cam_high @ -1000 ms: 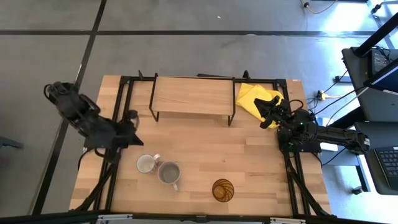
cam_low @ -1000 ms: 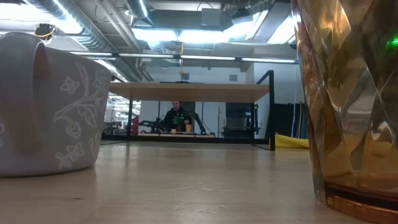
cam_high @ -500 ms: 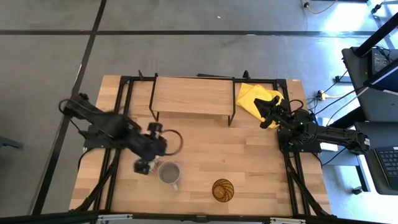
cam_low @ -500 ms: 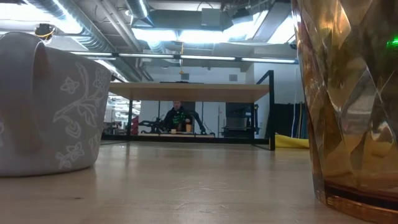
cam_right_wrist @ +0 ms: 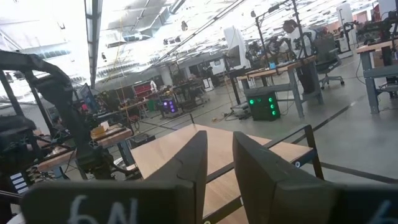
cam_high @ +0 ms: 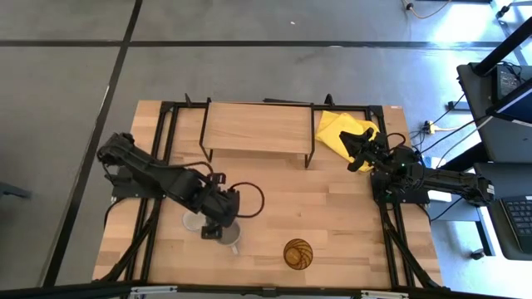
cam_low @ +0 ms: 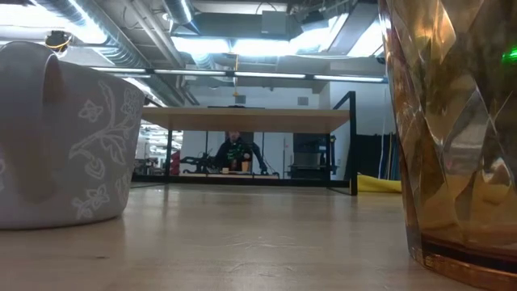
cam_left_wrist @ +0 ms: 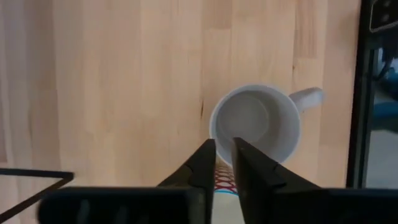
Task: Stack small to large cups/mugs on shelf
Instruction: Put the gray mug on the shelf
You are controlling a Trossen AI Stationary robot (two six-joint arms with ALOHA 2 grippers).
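The grey handled mug [cam_high: 228,234] stands upright on its base near the table's front, and it shows large in the low view [cam_low: 65,137] and from above in the left wrist view [cam_left_wrist: 255,124]. The white mug [cam_high: 193,221] stands just left of it, partly hidden under my left arm. The amber ribbed tumbler [cam_high: 298,253] stands to their right, close in the low view [cam_low: 452,137]. The wooden shelf [cam_high: 258,129] stands at the far middle. My left gripper [cam_high: 218,226] hangs slightly open above the two mugs, its tips [cam_left_wrist: 224,146] over the grey mug's rim. My right gripper [cam_high: 356,158] waits partly open at the right edge.
A yellow cloth [cam_high: 341,131] lies at the far right beside the shelf, close to my right gripper. Black frame rails [cam_high: 158,149] run along the table's left and right sides. Bare tabletop [cam_high: 316,199] lies between the shelf and the cups. A person sits far off in the room [cam_low: 234,152].
My left arm has swung from the table's left edge toward the right and the near edge, ending above the two mugs. The mugs, the tumbler and my right arm have stayed in place.
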